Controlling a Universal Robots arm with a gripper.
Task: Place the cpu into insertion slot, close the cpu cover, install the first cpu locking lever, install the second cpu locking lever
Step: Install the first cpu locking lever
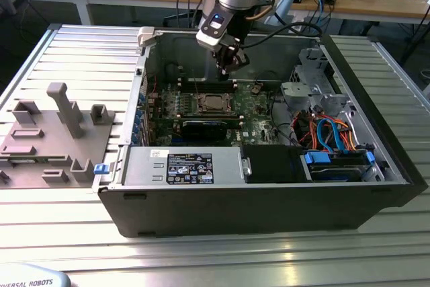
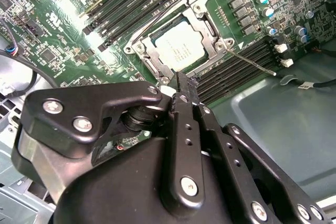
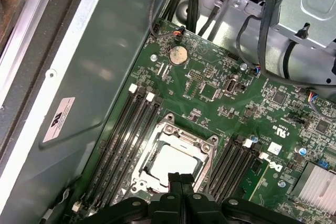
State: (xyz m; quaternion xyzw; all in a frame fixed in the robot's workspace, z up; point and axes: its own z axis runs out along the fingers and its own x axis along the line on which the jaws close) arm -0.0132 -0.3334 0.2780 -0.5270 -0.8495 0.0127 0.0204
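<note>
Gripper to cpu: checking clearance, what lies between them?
In the second wrist view, the rim of the cpu cover lies between the gripper and the cpu.

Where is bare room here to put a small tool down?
Free: in the exterior view, the slatted aluminium table in front of the black computer case. Crowded: the silver drive cage with its cables.

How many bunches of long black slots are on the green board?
2. First bunch lies along one side of the cpu; second bunch along the opposite side. The gripper may hide more.
</note>
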